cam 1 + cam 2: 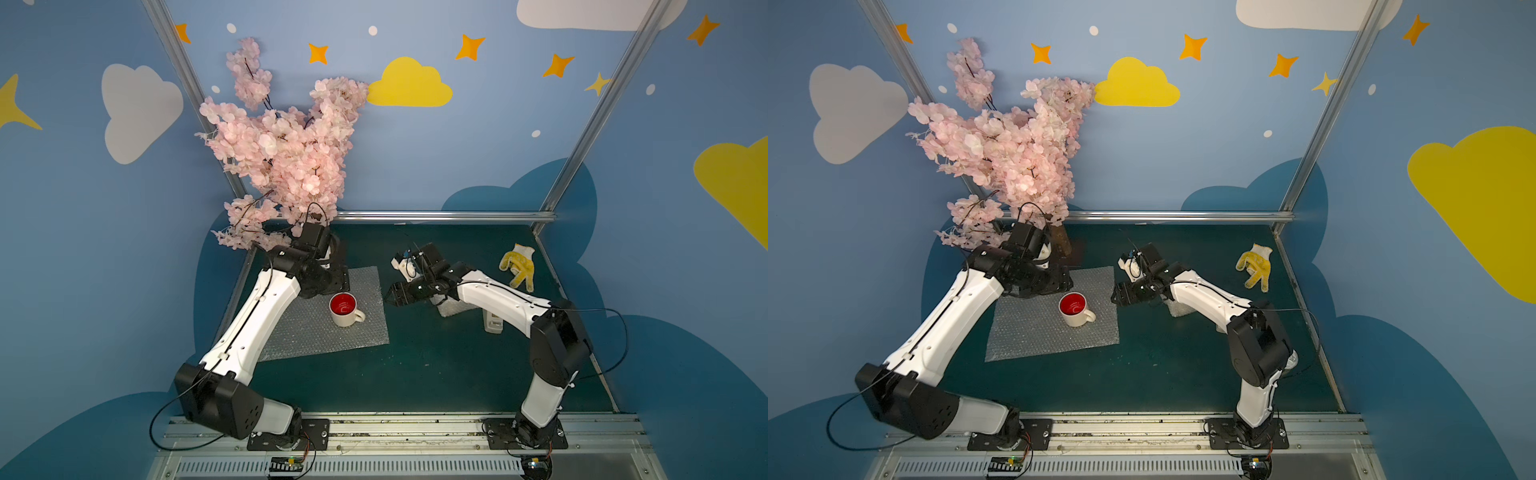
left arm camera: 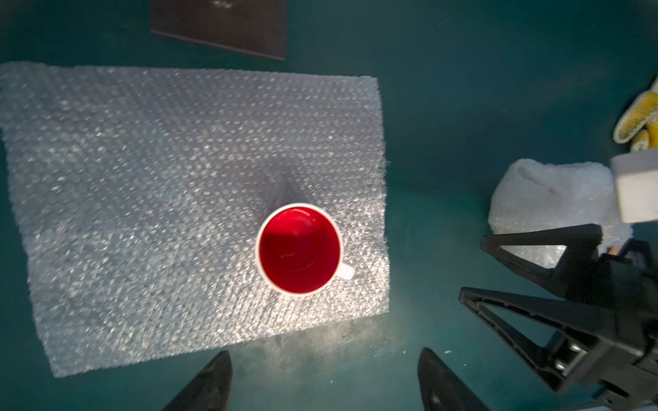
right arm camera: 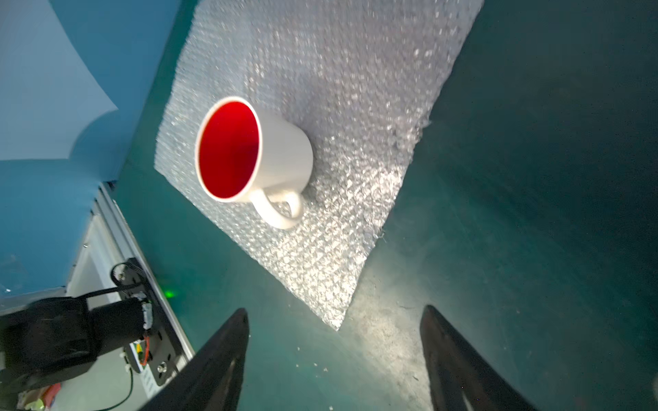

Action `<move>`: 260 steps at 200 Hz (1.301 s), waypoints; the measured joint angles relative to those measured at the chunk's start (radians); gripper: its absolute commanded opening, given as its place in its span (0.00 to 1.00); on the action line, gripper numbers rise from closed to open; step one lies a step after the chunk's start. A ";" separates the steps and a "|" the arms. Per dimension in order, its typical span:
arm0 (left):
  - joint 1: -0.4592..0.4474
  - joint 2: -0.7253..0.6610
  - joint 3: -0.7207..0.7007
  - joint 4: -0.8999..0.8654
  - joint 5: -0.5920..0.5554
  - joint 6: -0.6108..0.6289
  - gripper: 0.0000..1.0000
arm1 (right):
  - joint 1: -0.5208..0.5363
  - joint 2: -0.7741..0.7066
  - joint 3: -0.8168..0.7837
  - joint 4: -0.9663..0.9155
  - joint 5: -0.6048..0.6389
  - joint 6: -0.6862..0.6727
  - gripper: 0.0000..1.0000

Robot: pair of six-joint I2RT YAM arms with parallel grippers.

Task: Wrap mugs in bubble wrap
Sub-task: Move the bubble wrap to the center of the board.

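Both grippers stand with their jaws apart and hold nothing. Seen from its own wrist camera, the left gripper shows two dark fingertips spread wide over bare green table, just off the edge of the flat bubble wrap sheet. The right gripper likewise has its two black fingers spread over the table beside a corner of that sheet, and in a top view its open jaws point toward the sheet's right edge without touching it. A cream-white mug with a glossy red inside stands upright on the sheet, toward its right side, with its loop handle turned toward the right arm; both top views show it clear of both grippers. Under the right arm a lumpy whitish bundle of bubble wrap rests on the table, well apart from the flat sheet; what is inside it cannot be told. Near the far right edge of the table lies a yellow-and-white glove. At the far left corner a pink blossom tree rises behind the left arm, its dark base plate just beyond the sheet.
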 measured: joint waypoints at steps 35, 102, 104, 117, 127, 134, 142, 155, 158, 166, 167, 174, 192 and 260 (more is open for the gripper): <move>0.092 -0.064 -0.116 0.008 0.006 0.008 0.81 | 0.043 0.051 0.021 -0.009 0.045 0.036 0.72; 0.182 -0.144 -0.173 0.006 0.040 0.022 0.81 | 0.127 0.296 0.144 -0.042 0.262 0.082 0.68; 0.183 -0.146 -0.174 0.006 0.041 0.023 0.81 | 0.129 0.299 0.144 -0.042 0.268 0.082 0.68; 0.189 -0.153 -0.178 0.006 0.050 0.028 0.81 | 0.134 0.309 0.152 -0.051 0.287 0.084 0.67; 0.194 -0.156 -0.180 0.004 0.055 0.033 0.81 | 0.138 0.314 0.169 -0.055 0.301 0.085 0.66; 0.196 -0.158 -0.183 0.004 0.057 0.035 0.81 | 0.140 0.319 0.182 -0.055 0.310 0.086 0.65; 0.200 -0.161 -0.188 0.004 0.060 0.037 0.81 | 0.145 0.326 0.193 -0.053 0.316 0.086 0.63; 0.206 -0.167 -0.195 0.001 0.064 0.040 0.81 | 0.147 0.338 0.203 -0.051 0.322 0.090 0.60; 0.207 -0.168 -0.195 0.000 0.066 0.041 0.81 | 0.148 0.341 0.205 -0.051 0.325 0.093 0.60; 0.210 -0.169 -0.195 -0.001 0.069 0.042 0.81 | 0.151 0.351 0.209 -0.051 0.328 0.097 0.59; 0.211 -0.169 -0.195 -0.001 0.070 0.042 0.81 | 0.151 0.354 0.210 -0.051 0.328 0.098 0.58; 0.214 -0.170 -0.195 -0.001 0.074 0.044 0.81 | 0.155 0.360 0.218 -0.057 0.336 0.101 0.56; 0.217 -0.172 -0.195 -0.001 0.079 0.047 0.81 | 0.167 0.373 0.236 -0.058 0.346 0.116 0.49; 0.219 -0.174 -0.195 -0.001 0.093 0.057 0.81 | 0.192 0.376 0.231 -0.058 0.377 0.165 0.07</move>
